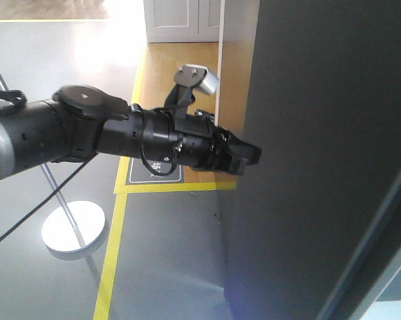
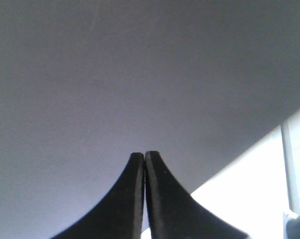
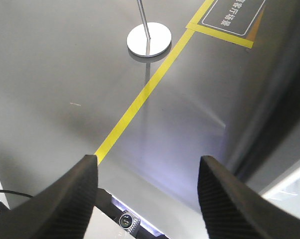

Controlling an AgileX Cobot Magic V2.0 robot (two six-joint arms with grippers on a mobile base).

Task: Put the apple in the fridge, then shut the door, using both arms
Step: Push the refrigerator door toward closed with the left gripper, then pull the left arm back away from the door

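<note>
Left hand [image 2: 144, 156] closed, right hand [image 3: 149, 161] spread.

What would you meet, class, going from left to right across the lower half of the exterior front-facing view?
In order: round white stand base → yellow floor tape stripe → flat dark grey fridge door.

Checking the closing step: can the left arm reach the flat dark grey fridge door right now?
Likely yes: its shut black gripper is right at the flat dark grey door, nothing visible between them.
</note>
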